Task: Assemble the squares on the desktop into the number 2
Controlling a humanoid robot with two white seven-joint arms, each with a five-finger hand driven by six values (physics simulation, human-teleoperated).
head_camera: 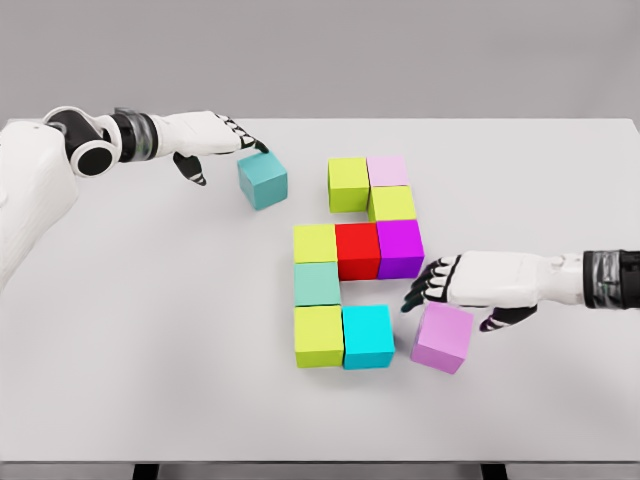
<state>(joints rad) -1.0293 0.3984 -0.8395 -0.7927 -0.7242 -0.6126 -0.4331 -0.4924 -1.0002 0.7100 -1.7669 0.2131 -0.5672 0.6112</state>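
Observation:
Coloured cubes on the white table (150, 330) form a partial figure. Its top row is a yellow-green cube (348, 184) and a pale pink cube (387, 170), with a yellow cube (392, 204) below. The middle row is yellow (315, 243), red (357, 250) and purple (400, 248). Below come a mint cube (317, 284), a yellow-green cube (318, 335) and a cyan cube (368, 336). A loose teal cube (262, 180) touches the fingertips of my left hand (235, 140). A loose violet cube (442, 337) lies just under my right hand (432, 283), fingers spread, holding nothing.
The table's far edge runs behind the cubes and its front edge lies near the bottom of the picture. A grey wall stands behind.

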